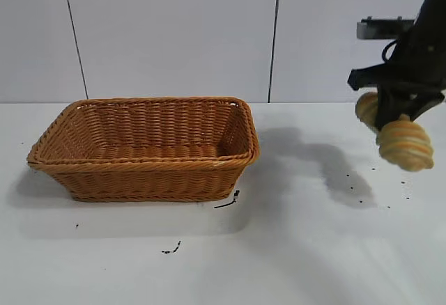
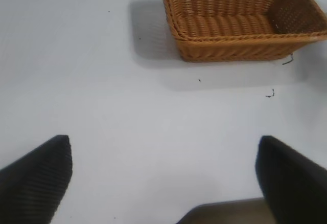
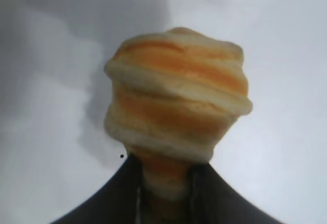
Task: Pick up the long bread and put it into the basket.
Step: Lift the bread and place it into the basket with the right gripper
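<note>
A white desk (image 1: 306,249) with a few dark specks carries one basket (image 1: 146,148), set before a pale panelled wall (image 1: 174,33). Well to the right of the basket and above the desk, the right tool (image 1: 401,110) is clamped across the middle of the one long bread (image 1: 405,145), whose long axis slants down toward the camera, both ends sticking out. The left tool (image 2: 163,178) hangs with its fingers wide apart over bare desk, away from the basket, holding nothing.
</note>
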Available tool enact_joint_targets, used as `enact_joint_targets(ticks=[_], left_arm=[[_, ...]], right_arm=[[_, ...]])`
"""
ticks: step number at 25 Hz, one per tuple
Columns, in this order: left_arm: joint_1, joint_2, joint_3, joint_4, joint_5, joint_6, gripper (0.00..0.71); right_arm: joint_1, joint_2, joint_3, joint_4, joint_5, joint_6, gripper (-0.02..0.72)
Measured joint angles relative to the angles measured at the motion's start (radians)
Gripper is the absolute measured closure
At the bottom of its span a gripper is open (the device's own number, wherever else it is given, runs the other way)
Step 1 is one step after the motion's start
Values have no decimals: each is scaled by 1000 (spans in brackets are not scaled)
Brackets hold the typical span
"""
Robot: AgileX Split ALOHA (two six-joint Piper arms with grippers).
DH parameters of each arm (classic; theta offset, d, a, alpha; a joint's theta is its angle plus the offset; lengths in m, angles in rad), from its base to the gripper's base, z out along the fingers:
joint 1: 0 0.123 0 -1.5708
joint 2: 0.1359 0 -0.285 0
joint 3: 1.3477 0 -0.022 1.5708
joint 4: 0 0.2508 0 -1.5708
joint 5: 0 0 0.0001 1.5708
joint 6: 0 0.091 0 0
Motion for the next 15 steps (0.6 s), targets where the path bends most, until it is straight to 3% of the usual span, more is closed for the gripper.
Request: enact_joint_targets(ticks=[4,15], left_arm=[[0,0,0,0,0,0,12],[0,0,0,0,0,0,12]], right_arm=[[28,53,-132,7,74,-50,543],[281,217,-462,16,66,-307,543]])
